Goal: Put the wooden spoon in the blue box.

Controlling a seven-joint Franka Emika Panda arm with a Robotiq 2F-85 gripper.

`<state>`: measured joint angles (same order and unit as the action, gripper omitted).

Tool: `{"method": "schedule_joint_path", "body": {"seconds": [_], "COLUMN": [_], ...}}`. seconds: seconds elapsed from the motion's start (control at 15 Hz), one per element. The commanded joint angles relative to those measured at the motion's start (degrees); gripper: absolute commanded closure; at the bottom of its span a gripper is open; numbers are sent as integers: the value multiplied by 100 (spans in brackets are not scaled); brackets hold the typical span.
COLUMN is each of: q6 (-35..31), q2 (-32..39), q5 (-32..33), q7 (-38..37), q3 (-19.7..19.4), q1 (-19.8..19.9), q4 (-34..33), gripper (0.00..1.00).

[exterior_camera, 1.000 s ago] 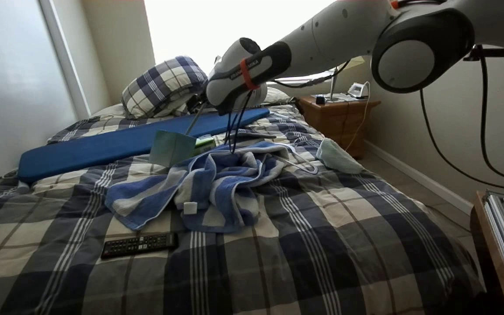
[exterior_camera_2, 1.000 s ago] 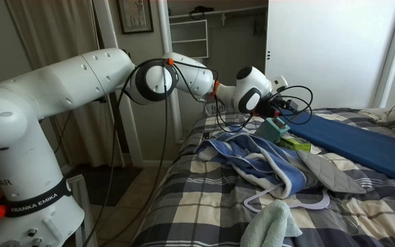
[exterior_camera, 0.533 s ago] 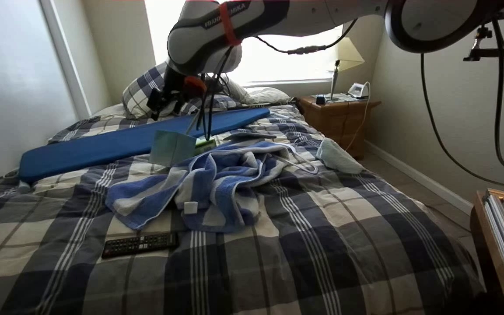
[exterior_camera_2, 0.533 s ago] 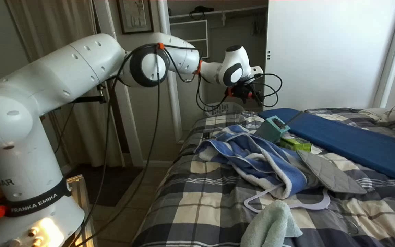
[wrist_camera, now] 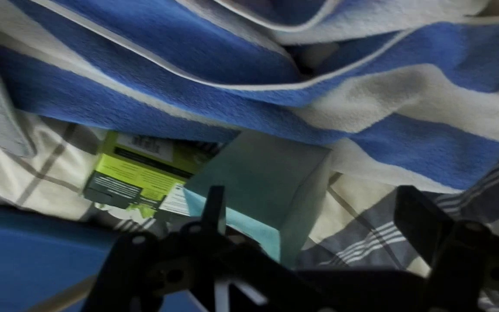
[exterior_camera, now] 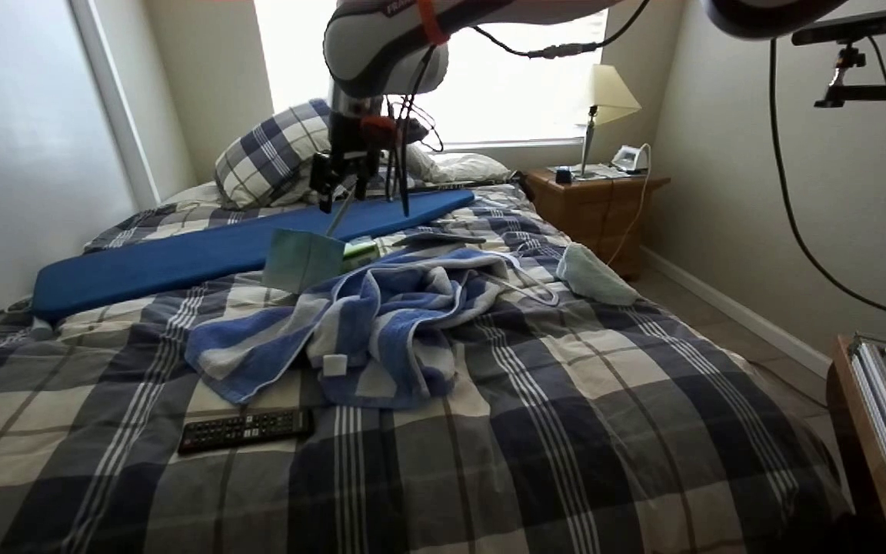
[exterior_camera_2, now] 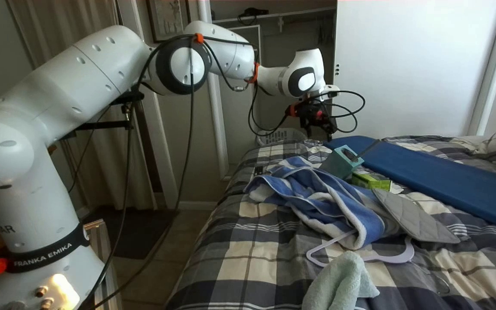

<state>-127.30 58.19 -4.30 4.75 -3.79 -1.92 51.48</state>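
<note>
Fingers (wrist_camera: 418, 216) spread wide, pinching nothing, I've drawn sideways from the wooden spoon (exterior_camera_2: 369, 148) over the last second, leaving it leaning in the teal tissue box (exterior_camera_2: 335, 165). If that is the blue box meant, the placing looks done. The handle (wrist_camera: 65, 295) slopes lower down, off beyond one finger, free of my touch.

Lighting was dim o'all. In an exterior view, window (exterior_camera: 516, 108) was blown out to pure white, w/ arm (exterior_camera: 385, 50) backlit against it. In an exterior view, a warm hot spot glared on robot base (exterior_camera_2: 48, 277). Wrist view was v. dark: gripper (wrist_camera: 310, 206) near-black, a bit soft; towel (wrist_camera: 249, 104) folds shadowed.
</note>
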Motion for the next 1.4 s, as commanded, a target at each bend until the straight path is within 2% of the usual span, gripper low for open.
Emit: {"method": "schedule_joint_path", "body": {"seconds": [0.0,0.27,0.53,0.93,1.0,1.33], "q6": [-154,-421,-626,-760,-510,-578], "q2": [-691,-1252,-1924,-2888,-2377,-2722], "q5": [610,1233,1428,1251,1291,1280], "q7": [-226,-322,-413,-490,-438,-440], "q3": [-263,-492,-347,50,44,109], "q1": [-5,-152,-238,-275,-228,-224], "q4": [1167,2105,3002,4261,3512,3991], "gripper": [0,0,0,0,0,0]}}
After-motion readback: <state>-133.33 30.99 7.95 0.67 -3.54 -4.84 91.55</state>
